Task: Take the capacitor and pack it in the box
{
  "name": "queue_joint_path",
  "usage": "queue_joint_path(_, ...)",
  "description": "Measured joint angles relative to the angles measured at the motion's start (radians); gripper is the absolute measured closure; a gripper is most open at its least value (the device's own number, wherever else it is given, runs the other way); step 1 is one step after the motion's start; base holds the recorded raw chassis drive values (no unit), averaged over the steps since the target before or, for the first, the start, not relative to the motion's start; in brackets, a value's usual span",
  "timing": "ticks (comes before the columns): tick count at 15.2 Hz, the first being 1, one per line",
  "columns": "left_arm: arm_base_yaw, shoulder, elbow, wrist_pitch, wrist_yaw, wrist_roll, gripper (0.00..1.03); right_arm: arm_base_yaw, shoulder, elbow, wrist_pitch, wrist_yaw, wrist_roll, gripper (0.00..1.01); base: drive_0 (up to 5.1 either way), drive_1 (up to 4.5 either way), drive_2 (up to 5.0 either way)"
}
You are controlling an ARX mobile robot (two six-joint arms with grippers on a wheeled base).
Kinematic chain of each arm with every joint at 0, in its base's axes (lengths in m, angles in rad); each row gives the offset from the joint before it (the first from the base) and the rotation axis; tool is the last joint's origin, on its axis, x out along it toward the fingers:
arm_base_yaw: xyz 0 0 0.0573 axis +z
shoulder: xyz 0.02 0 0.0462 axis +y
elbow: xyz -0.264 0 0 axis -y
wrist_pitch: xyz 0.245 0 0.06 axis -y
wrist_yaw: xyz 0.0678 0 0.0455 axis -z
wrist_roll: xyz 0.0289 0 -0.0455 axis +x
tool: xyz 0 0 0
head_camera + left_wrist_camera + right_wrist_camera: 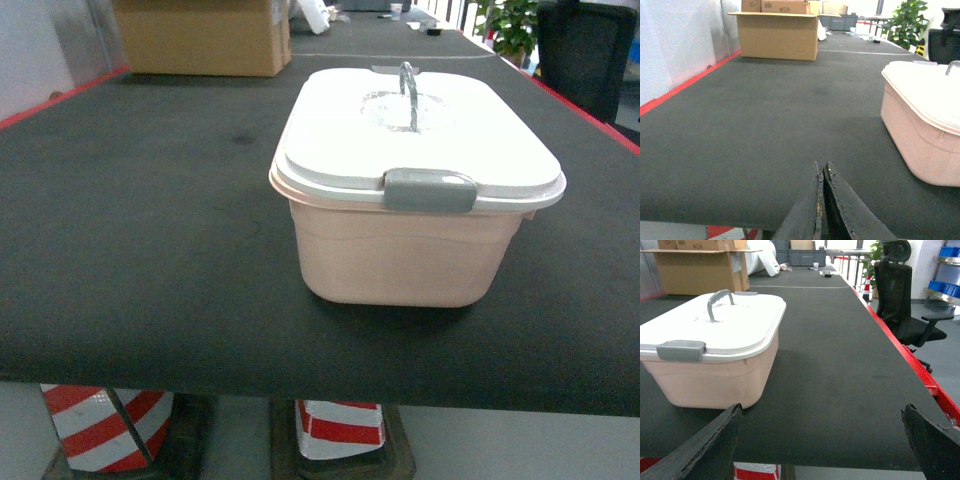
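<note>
The box (400, 255) sits on the black table (150, 250) right before me, a little to the right of the middle, near the front edge; its white lid (420, 130) is on, with a grey clip (430, 190) at the near end and the grey handle (409, 90) standing up on top; I see no capacitor in any view. My left gripper (821, 200) sits low over the table to the left of the box, apart from it, its two dark fingers (807, 215) pressed together with only a sliver between them, holding nothing; my right gripper (825, 440) is spread wide, one finger (705, 450) at the lower left and the other at the lower right of its view, the box just ahead and to the left, not touched. Farther back on the table stands a brown carton (205, 35); a black chair (900, 305) and a plant (907, 22) stand off to the right; striped cones (105, 425) show below the table's front edge.
</note>
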Motion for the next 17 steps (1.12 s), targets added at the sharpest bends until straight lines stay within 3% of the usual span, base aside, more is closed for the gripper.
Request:
queue_joint_path(8,0.0,-0.193,0.0,-0.195,0.0,0.0,1.01,0.0,0.0,0.0,0.0,0.0,0.0,0.03,0.0,0.0,0.0)
queue_joint_path(10,0.0,-0.364,0.001,-0.355,0.003,0.0,1.01,0.0,0.0,0.0,0.0,0.0,0.0,0.03,0.0,0.0,0.0)
queue_joint_path(12,0.0,-0.365,0.0,-0.381,0.002,0.0,1.01,0.0,0.0,0.0,0.0,0.0,0.0,0.03,0.0,0.0,0.0)
queue_joint_path(13,0.0,-0.365,0.0,-0.377,0.002,0.0,0.96,0.0,0.0,0.0,0.001,0.0,0.0,0.03,0.0,0.0,0.0)
queue_joint_path(17,0.0,-0.365,0.0,-0.377,0.002,0.0,0.45,0.0,0.0,0.0,0.0,0.0,0.0,0.03,0.0,0.0,0.0)
